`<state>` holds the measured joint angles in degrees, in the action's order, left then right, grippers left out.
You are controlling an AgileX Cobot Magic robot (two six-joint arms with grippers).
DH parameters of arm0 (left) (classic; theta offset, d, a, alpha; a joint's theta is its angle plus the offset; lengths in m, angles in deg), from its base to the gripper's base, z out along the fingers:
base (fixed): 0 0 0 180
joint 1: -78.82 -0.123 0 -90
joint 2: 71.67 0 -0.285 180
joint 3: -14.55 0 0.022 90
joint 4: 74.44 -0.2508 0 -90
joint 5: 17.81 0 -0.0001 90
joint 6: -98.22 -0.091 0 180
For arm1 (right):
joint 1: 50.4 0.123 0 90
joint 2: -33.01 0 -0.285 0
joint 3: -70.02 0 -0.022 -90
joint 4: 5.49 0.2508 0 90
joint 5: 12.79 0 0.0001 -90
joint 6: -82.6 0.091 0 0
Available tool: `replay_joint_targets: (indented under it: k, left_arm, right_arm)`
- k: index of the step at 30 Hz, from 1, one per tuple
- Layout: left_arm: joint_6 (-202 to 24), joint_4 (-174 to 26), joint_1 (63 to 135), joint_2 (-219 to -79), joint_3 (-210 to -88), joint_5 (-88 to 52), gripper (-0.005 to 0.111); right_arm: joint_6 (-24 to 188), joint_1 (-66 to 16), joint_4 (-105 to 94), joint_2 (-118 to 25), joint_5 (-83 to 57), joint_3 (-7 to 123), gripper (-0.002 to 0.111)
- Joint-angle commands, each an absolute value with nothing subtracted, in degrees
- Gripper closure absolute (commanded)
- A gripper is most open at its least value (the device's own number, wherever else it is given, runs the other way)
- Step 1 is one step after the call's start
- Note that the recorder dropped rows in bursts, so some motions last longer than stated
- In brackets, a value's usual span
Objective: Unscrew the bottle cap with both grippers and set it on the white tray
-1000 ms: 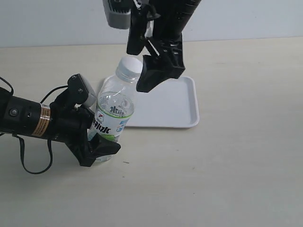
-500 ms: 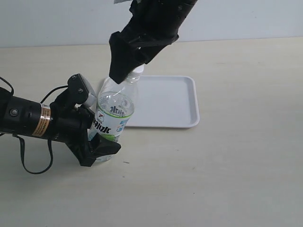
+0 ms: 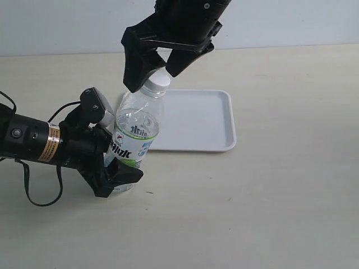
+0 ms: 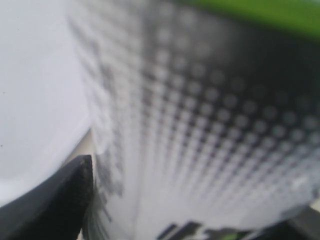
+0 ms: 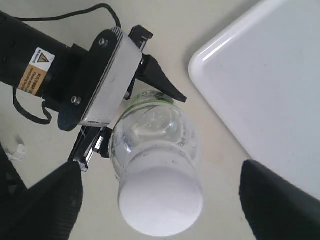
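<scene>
Cap (image 3: 159, 79) screwed on bottle (image 3: 134, 137), standing just left of tray (image 3: 213, 120). Left gripper (image 3: 115, 152) clamps bottle's labelled body. Right gripper (image 3: 157, 70) spread wide, jaws either side of cap, not touching. Cap likely light, stiff: pinch its rim. Bottle wall thin, may squash.

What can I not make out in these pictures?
- Left wrist view: label blurred, too close; lettering unreadable.
- Exterior view: bottle base hidden behind left hand.
- Exterior view: tray, near-left corner hidden behind bottle.
- Right wrist view: neck hidden under cap.
</scene>
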<state>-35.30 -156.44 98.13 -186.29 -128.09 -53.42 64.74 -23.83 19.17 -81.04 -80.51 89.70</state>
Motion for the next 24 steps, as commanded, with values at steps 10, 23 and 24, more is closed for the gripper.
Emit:
replay_joint_targets:
  k: [10,23,24]
  left_arm:
    - [-35.6,-155.3,98.3,-186.2,-128.4,-54.5,0.107]
    - [-35.6,-154.2,98.3,-186.2,-128.4,-56.9,0.107]
    - [-35.6,-153.8,98.3,-186.2,-128.4,-57.5,0.107]
  right_arm:
    - [66.3,-23.8,18.9,-80.8,-82.4,89.9,0.057]
    - [55.4,-23.8,18.9,-80.8,-82.5,89.9,0.108]
    - [51.7,-23.8,18.9,-80.8,-82.5,89.9,0.108]
